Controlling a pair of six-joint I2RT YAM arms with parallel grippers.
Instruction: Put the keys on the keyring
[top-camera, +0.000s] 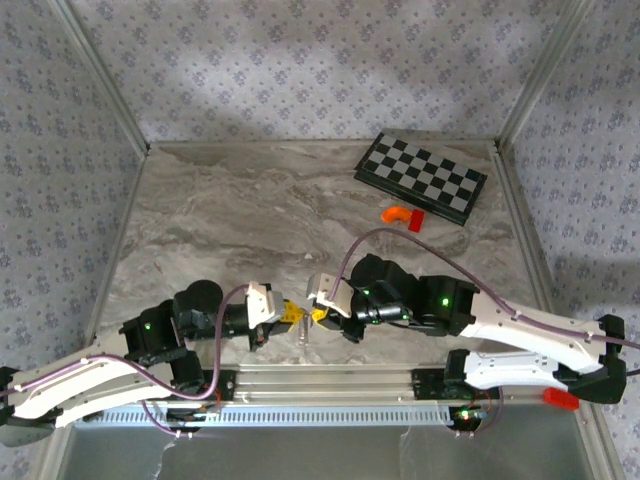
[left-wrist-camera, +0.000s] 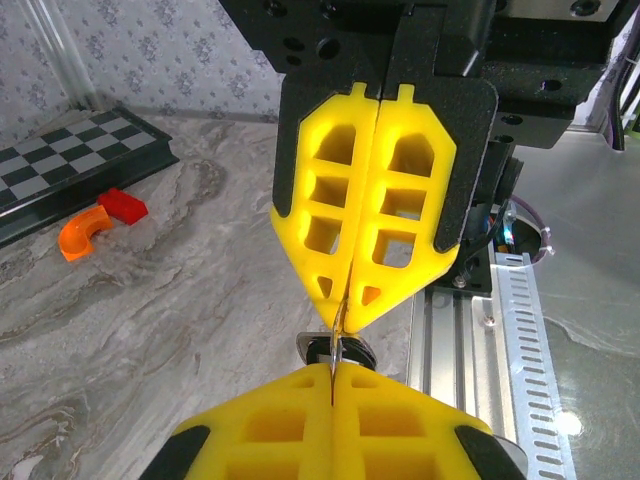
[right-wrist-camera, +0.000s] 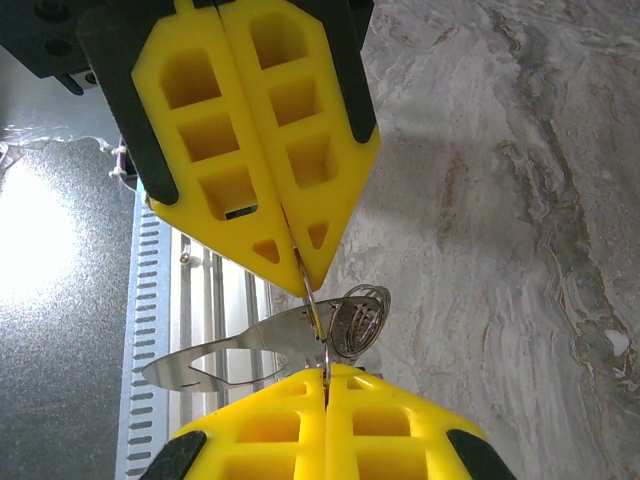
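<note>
- Left tool (left-wrist-camera: 332, 372) and right tool (right-wrist-camera: 326, 376), both clamped shut, meet tip to tip, apparently pinching the keyring (right-wrist-camera: 270, 338) wire.
- Keyring's long axis lies crosswise to both tools; silvery key (left-wrist-camera: 312, 347) just beside it.

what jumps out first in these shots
Two yellow-fingered tools, the left tool and right tool, meet tip to tip near the front edge of the table, both shut on a thin keyring between them, with a flat silvery key against it. At the far right lie a chessboard and an orange curved piece.
</note>
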